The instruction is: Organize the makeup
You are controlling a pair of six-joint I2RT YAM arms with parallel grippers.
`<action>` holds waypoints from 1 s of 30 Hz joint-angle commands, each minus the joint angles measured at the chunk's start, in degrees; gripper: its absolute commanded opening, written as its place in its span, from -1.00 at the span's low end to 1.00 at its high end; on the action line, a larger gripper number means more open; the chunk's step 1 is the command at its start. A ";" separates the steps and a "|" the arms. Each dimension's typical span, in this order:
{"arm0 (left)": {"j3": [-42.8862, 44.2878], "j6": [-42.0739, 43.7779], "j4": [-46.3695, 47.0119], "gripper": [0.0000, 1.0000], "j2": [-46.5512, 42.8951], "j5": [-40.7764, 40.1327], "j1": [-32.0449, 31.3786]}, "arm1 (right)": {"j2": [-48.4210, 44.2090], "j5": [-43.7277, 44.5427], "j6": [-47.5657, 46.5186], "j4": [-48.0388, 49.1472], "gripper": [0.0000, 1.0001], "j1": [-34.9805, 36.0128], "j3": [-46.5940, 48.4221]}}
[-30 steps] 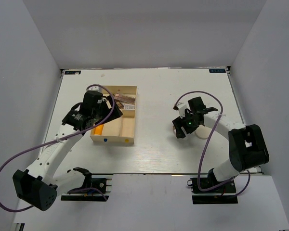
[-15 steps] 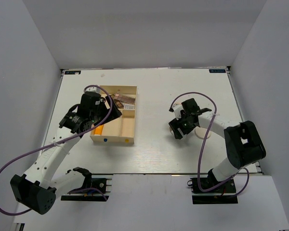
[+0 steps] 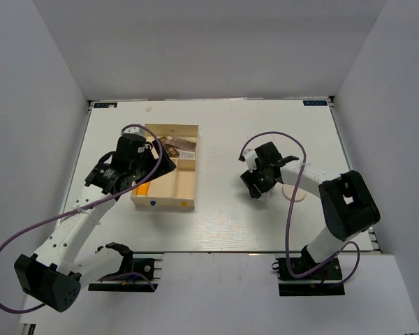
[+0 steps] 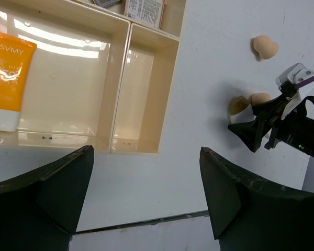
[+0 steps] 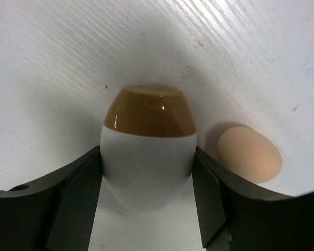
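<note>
- Wooden and pale, the divided box (image 3: 165, 203) stands on the left half of the white table (image 3: 223, 125), with the left arm above it
- Over the middle of the box hangs the left gripper (image 4: 145, 154); its two dark fingers (image 4: 47, 193) are spread wide and nothing is between them
- Inside the big near-left compartment lies the orange tube (image 4: 8, 78), flat, with its white end toward the near wall
- Further back in the box lie the brown eyeshadow palettes (image 3: 176, 144), partly hidden by the arm
- On the right half of the table the right gripper (image 5: 146, 157) is clenched on the white oval piece (image 5: 148, 151); both fingers press on its sides, and its brown end points away from the wrist
- I cannot tell if the piece rests on the table or is a little above it
- Just to the right of the piece lies one tan sponge (image 5: 249, 154), close but not touching
- Alone and further back on the table lies a second tan sponge (image 4: 265, 47), apart from the other two
- Right of this gripper lies the round cream puff (image 3: 297, 192), flat and partly under the arm
</note>
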 commanded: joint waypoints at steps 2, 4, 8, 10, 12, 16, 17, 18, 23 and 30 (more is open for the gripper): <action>3.01 -0.29 0.01 0.83 -2.06 0.19 -0.12 | 0.48 1.14 -1.59 1.00 -0.01 0.66 -0.51; 4.49 -0.12 1.59 0.83 -2.76 0.98 -0.12 | -0.83 -0.44 -4.12 0.39 -0.49 0.66 -0.51; 7.22 0.85 5.02 0.83 -4.17 4.39 -0.12 | -2.68 -8.32 -9.49 -3.30 -0.92 0.75 3.96; 8.28 1.37 7.56 0.83 -4.70 6.60 -0.12 | -2.68 -12.20 -11.95 -6.90 -1.00 0.84 7.30; 9.51 1.38 10.02 0.83 -5.05 9.06 -0.12 | -1.38 -17.30 -15.03 -10.23 -1.00 1.01 13.27; 10.92 1.20 14.68 0.83 -5.93 12.85 -0.12 | 2.75 -27.59 -16.18 -13.06 -1.00 2.95 25.86; 11.01 1.20 16.43 0.83 -6.46 13.55 -0.12 | 3.81 -29.00 -15.31 -13.06 -1.00 4.51 30.99; 11.01 1.11 17.15 0.83 -6.72 14.51 -0.12 | 6.26 -30.05 -14.69 -13.06 -1.00 5.14 33.48; 10.75 1.37 21.62 0.82 -8.83 16.45 -0.12 | 19.16 -36.12 -5.84 -11.22 -1.00 11.54 49.91; 8.12 1.90 26.20 0.80 -13.13 17.42 -0.12 | 31.67 -38.86 2.88 -4.46 -1.00 19.80 67.08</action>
